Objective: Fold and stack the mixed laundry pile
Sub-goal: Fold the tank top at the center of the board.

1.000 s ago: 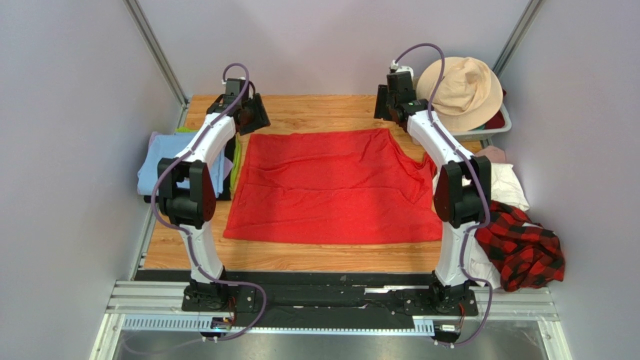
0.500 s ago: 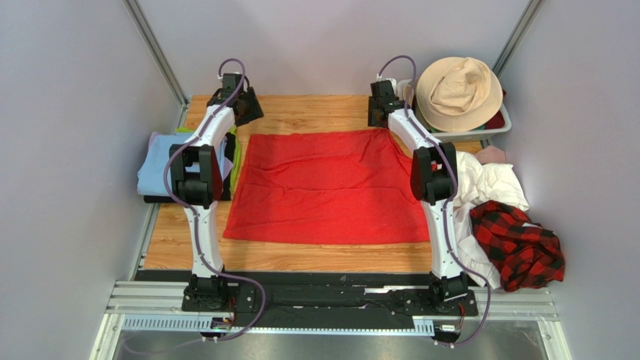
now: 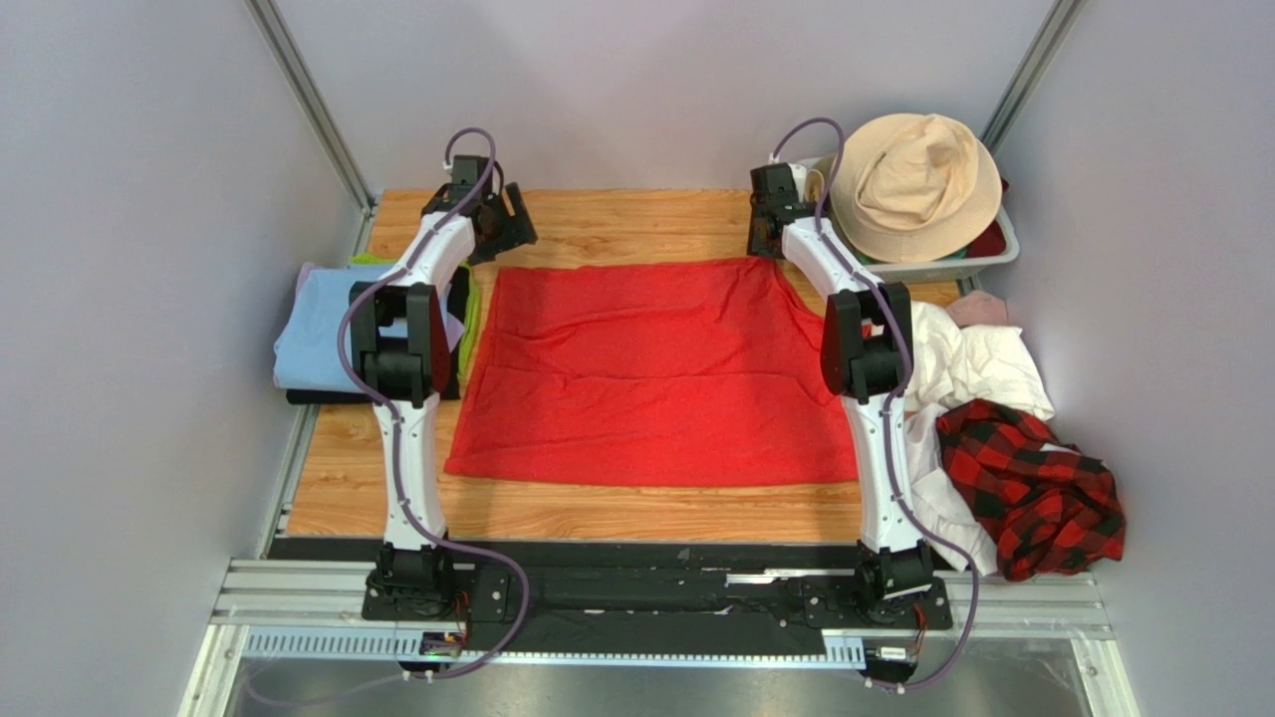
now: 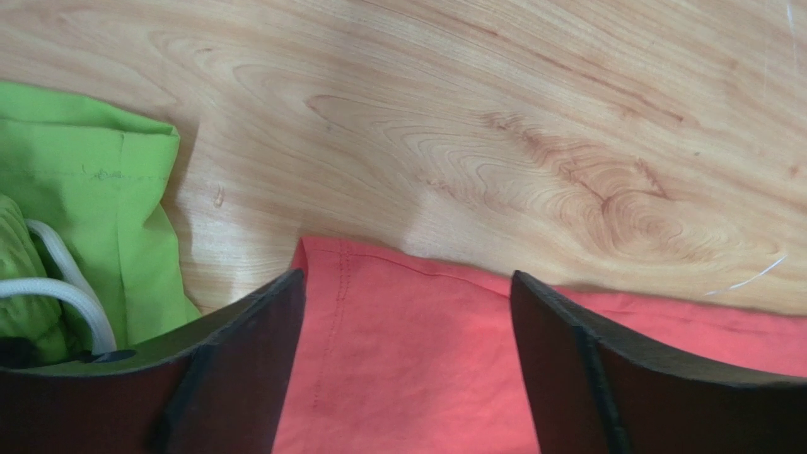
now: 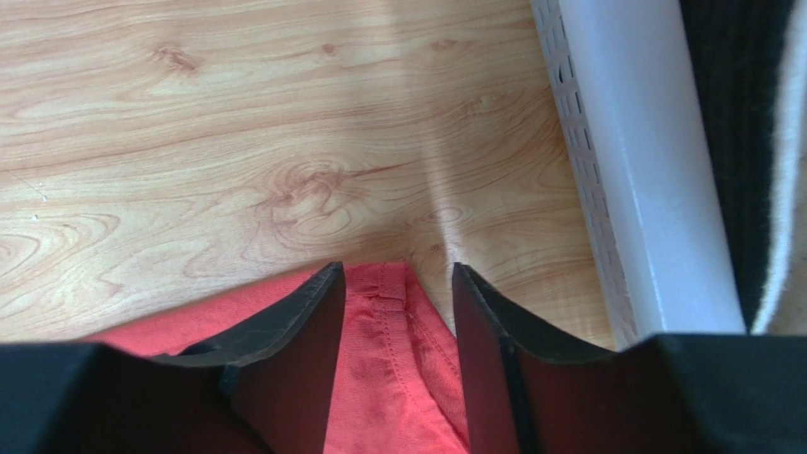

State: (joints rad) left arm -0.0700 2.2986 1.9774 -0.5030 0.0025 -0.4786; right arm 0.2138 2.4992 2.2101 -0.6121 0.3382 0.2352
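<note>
The large red T-shirt (image 3: 659, 374) lies spread flat on the wooden table (image 3: 629, 217). My left gripper (image 3: 506, 242) is open over its far left corner, which shows between the fingers in the left wrist view (image 4: 407, 369). My right gripper (image 3: 772, 239) is open, jaws closer together, straddling the far right corner hem (image 5: 393, 359). The rest of the pile lies at the right: white cloths (image 3: 973, 366), the red-and-black plaid shirt (image 3: 1040, 501) and a small pink piece (image 3: 980, 306).
Folded light blue (image 3: 322, 329), black and green (image 4: 85, 208) cloths are stacked at the table's left edge. A white slatted basket (image 5: 616, 170) with a beige bucket hat (image 3: 916, 182) stands at the back right, just beside my right gripper.
Both arms came down and now hang over the shirt's far corners. The red T-shirt's right edge has not changed. Neither gripper has taken hold of cloth.
</note>
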